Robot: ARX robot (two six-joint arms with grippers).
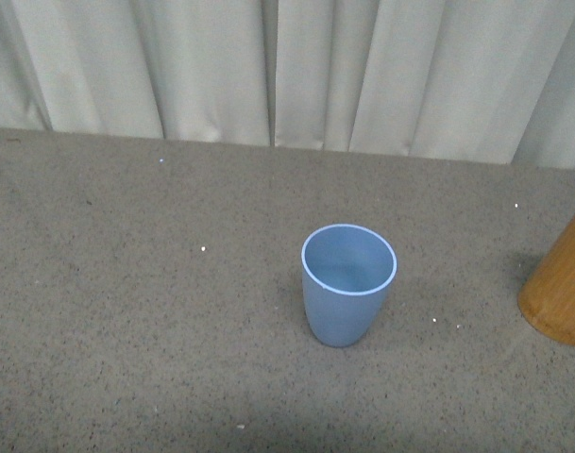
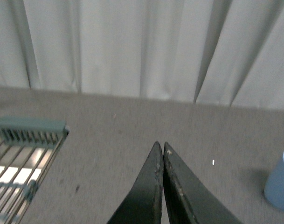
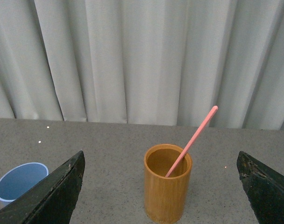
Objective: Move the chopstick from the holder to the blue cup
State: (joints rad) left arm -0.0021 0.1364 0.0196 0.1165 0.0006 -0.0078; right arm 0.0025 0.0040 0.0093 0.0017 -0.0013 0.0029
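The light blue cup stands upright and empty in the middle of the grey table; it also shows at the edge of the left wrist view as the blue cup and in the right wrist view as the blue cup. The orange-brown wooden holder stands upright with one salmon-pink chopstick leaning out of it; in the front view the holder is cut off at the right edge. My right gripper is open, its fingers wide on either side of the holder, short of it. My left gripper is shut on nothing.
A metal wire rack with a grey-green edge lies on the table to one side of the left gripper. Pale curtains hang behind the table's far edge.
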